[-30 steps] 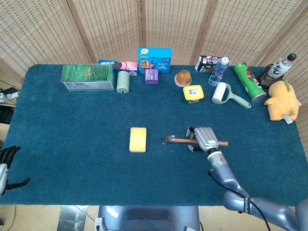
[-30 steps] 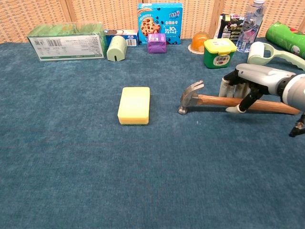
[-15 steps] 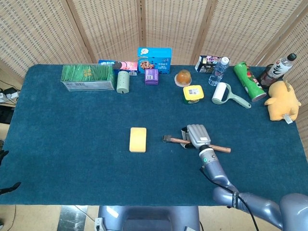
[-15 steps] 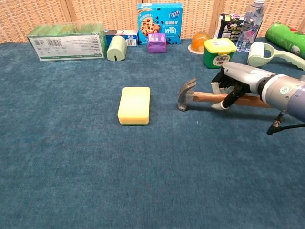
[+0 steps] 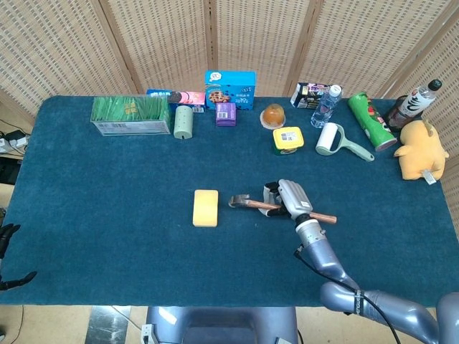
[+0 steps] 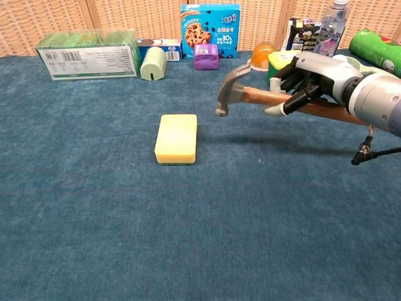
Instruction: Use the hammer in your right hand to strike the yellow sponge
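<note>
The yellow sponge (image 5: pixel 206 208) (image 6: pixel 177 138) lies flat on the blue table near its middle. My right hand (image 5: pixel 288 199) (image 6: pixel 308 78) grips the wooden handle of the hammer (image 5: pixel 267 206) (image 6: pixel 263 96), which hangs above the cloth. Its steel head (image 6: pixel 229 83) points left, raised and just right of the sponge, not touching it. A shadow of the hammer falls on the cloth right of the sponge. Only the dark fingertips of my left hand (image 5: pixel 8 236) show at the head view's left edge, off the table.
Along the back edge stand a green box (image 5: pixel 130 115), a cookie box (image 5: pixel 230 89), a purple box (image 5: pixel 226 113), a yellow-lidded jar (image 5: pixel 287 140), a water bottle (image 5: pixel 325 105), a lint roller (image 5: pixel 336 140), a green can (image 5: pixel 370 120) and a yellow plush toy (image 5: pixel 420 149).
My right hand has lifted the hammer off the cloth and carried it left toward the sponge. The sponge has not moved.
</note>
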